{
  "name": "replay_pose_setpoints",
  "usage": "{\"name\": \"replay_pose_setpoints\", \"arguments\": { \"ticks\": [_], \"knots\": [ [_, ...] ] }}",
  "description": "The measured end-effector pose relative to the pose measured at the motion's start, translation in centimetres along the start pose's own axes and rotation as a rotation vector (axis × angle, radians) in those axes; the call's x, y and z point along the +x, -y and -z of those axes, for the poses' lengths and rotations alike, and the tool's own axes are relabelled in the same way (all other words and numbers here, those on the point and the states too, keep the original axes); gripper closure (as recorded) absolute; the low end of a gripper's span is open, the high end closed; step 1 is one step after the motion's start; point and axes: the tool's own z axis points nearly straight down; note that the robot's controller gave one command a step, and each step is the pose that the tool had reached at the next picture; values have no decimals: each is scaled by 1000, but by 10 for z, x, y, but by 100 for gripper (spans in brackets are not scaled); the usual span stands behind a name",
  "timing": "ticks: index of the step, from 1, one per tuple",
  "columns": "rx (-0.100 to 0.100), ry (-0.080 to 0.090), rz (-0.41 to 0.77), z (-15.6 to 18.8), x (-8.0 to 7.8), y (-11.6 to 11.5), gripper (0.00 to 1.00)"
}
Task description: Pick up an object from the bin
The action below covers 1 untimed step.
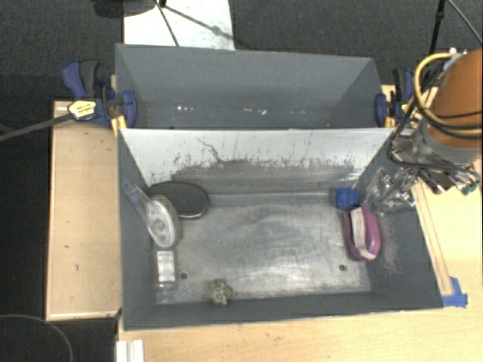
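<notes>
Brush (364, 233) 1; blue block (346, 197) 1; dark disc (188, 200) 1; clear pieces (160, 219) (165, 267) 2; lump (219, 292) 1 | grip: cannot tell

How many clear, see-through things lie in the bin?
2. One clear round-headed piece lies at the left wall, beside the dark oval disc; a small clear block lies just in front of it, in the front left corner. Nothing seems hidden.

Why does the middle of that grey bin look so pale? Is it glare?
Likely glare: in the camera view the grey metal bin shines pale across its bare middle floor, while the sloped wall beyond the purple-and-white oblong thing lies darker.
</notes>
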Motion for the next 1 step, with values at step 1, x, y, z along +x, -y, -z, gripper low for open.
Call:
{"name": "replay_pose_setpoints", "arguments": {
  "ticks": [1],
  "knots": [
    [-8,-4,-4,-4,0,-2,0]
  ]
}}
